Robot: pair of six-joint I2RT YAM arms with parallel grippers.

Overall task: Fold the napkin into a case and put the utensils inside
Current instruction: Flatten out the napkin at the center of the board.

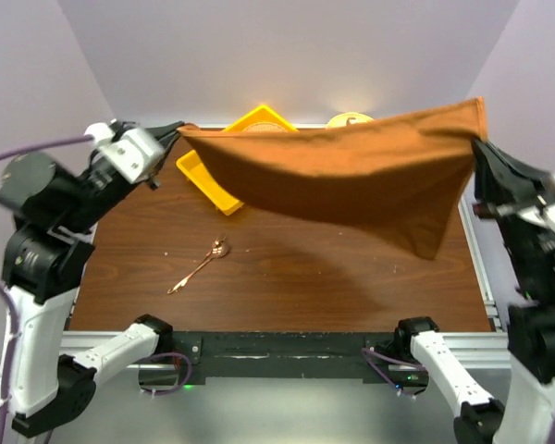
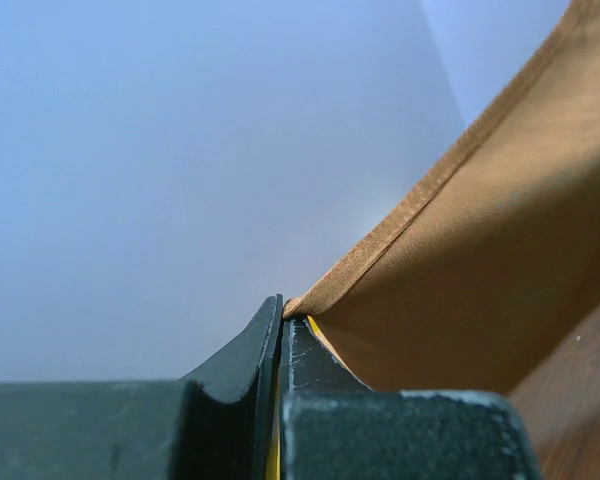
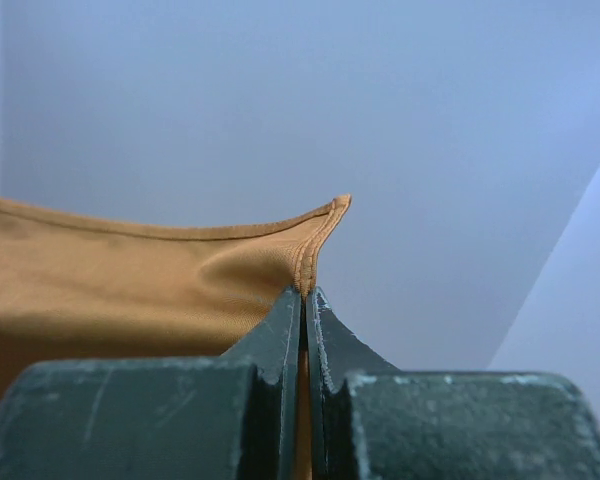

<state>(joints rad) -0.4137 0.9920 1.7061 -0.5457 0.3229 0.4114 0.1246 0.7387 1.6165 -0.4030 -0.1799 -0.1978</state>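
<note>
The rust-brown napkin (image 1: 351, 176) hangs spread in the air above the far half of the table, held by two corners. My left gripper (image 1: 178, 131) is shut on its left corner; the left wrist view shows the hem (image 2: 400, 215) pinched between the closed fingers (image 2: 242, 365). My right gripper (image 1: 479, 141) is shut on the right corner, seen in the right wrist view (image 3: 320, 235) above closed fingers (image 3: 278, 340). The copper spoon (image 1: 200, 265) lies on the table at front left, below and apart from the cloth. No folded case is in view.
A yellow tray (image 1: 208, 180) sits at the back left, partly hidden behind the hanging cloth. A yellow round object (image 1: 350, 119) peeks above the cloth's top edge at the back. The wooden table (image 1: 287, 277) ends at a metal rail in front.
</note>
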